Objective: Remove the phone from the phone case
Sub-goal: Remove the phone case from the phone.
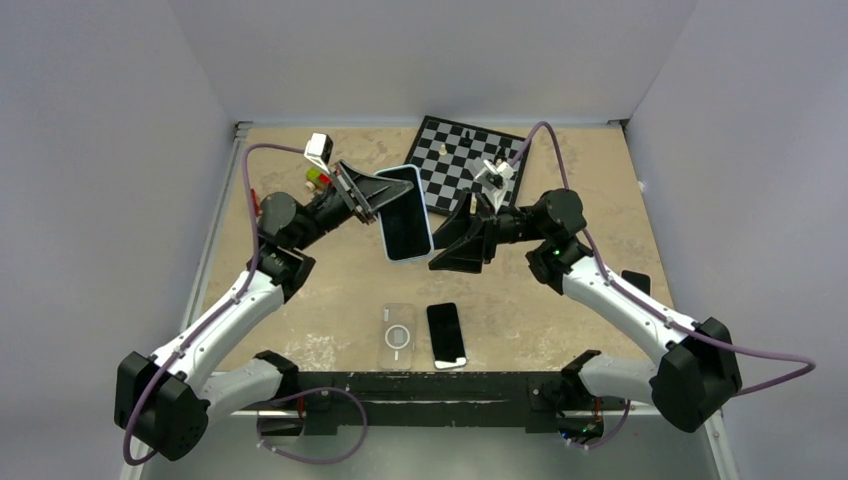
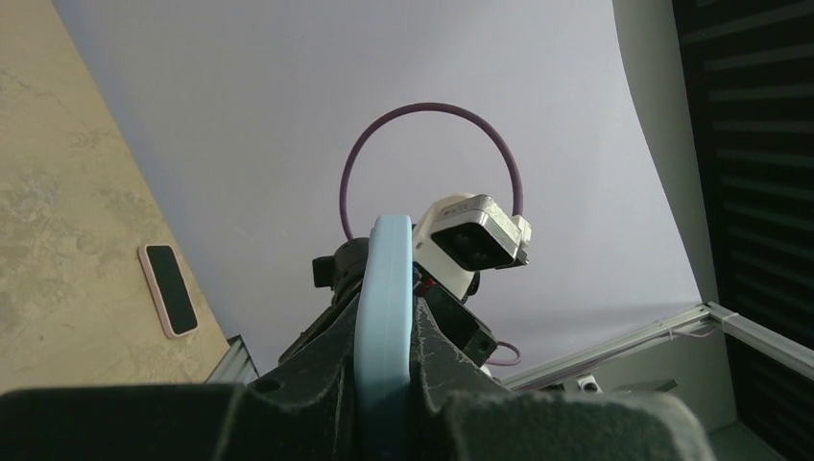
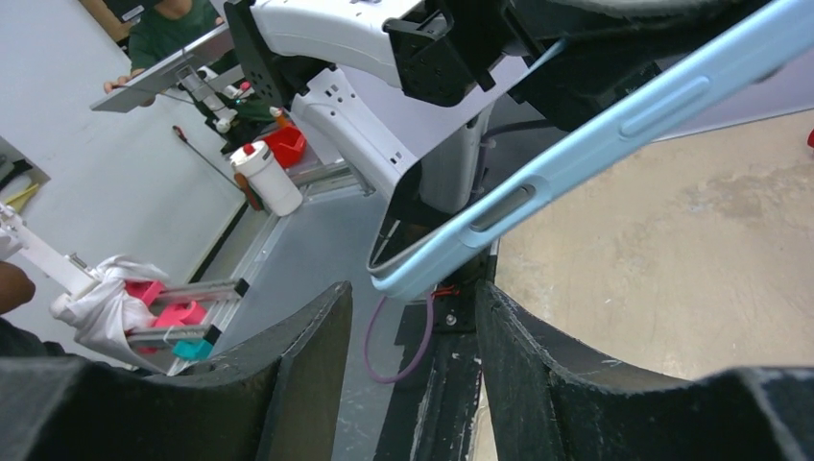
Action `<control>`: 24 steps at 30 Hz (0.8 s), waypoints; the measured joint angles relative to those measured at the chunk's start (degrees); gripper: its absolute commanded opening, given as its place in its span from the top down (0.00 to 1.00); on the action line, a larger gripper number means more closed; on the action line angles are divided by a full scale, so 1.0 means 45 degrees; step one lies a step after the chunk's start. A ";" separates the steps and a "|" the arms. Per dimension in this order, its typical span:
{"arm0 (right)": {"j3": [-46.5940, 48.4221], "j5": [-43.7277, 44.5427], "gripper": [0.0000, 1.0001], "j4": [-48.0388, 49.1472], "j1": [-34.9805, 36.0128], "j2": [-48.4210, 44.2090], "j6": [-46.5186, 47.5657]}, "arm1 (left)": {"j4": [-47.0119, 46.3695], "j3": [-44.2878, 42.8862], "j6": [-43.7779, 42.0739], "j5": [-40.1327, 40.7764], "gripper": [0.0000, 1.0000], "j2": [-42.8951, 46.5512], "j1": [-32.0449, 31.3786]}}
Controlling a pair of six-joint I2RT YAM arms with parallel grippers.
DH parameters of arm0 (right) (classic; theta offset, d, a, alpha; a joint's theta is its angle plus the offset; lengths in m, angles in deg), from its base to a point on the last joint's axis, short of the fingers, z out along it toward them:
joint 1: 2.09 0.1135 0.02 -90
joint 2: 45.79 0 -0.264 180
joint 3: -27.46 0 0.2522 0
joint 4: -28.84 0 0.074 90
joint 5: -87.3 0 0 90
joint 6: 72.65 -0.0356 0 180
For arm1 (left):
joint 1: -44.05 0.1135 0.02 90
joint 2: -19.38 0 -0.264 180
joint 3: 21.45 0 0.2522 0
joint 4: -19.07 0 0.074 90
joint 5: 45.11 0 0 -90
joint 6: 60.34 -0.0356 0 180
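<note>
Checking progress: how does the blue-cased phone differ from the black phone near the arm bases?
The blue-cased phone is gripped in the left pincer, raised; the black phone lies flat on the table. The blue-cased phone wears a case; the black phone looks bare, beside a clear case. Both show dark screens.

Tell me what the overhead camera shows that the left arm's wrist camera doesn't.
Only the overhead view: the chessboard, a clear case and a black phone lying near the arm bases, and the open right gripper. Only the left wrist view: the blue phone case seen edge-on, clamped between its fingers, plus a dark slatted panel. Both: that blue phone case held by the left gripper, and a purple cable.
</note>
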 measured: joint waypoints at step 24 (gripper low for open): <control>0.0165 -0.0291 0.60 0.1719 0.0000 0.0612 -0.1049 | -0.0437 0.0000 0.0364 -0.0233 1.00 -0.0228 0.0024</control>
